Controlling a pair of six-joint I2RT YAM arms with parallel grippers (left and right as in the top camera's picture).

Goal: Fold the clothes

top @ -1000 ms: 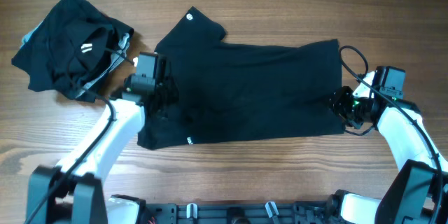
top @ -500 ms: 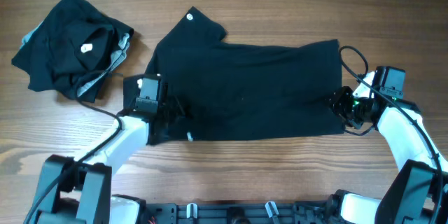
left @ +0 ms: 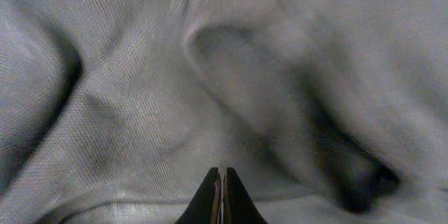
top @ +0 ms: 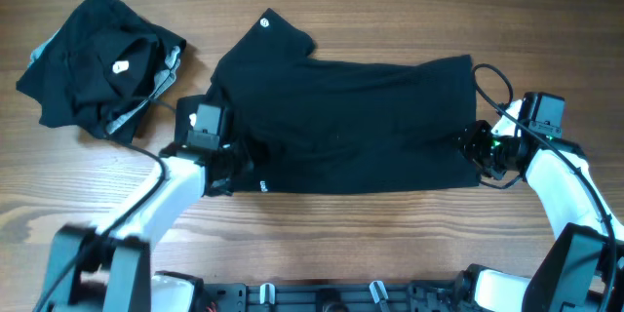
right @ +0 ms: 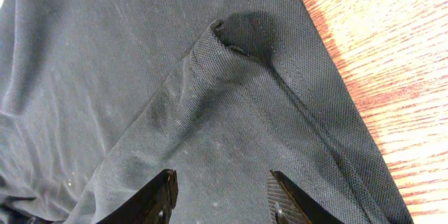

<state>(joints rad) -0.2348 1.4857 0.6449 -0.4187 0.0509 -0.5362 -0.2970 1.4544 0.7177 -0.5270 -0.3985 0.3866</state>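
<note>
The large black shirt (top: pixel 361 127) lies spread across the middle of the table, with a small white logo (top: pixel 264 23) at its far left corner and a white label (top: pixel 261 187) on its near edge. My left gripper (top: pixel 239 156) sits at the shirt's bunched near-left part. In the left wrist view its jaws (left: pixel 222 176) are pressed together on the wrinkled fabric (left: pixel 140 98). My right gripper (top: pixel 475 146) hovers over the shirt's right hem. Its fingers (right: pixel 222 182) stand open above the cloth, just behind a raised fold (right: pixel 224 38).
A crumpled heap of other black clothes with grey trim (top: pixel 97 58) lies at the far left. Bare wooden table (right: pixel 378 42) shows beyond the shirt's right hem. A black cable (top: pixel 492 83) loops near the right wrist.
The left gripper has closed and shifted toward the near edge, and the shirt's near-left corner has drawn inward with it. The right arm has barely moved.
</note>
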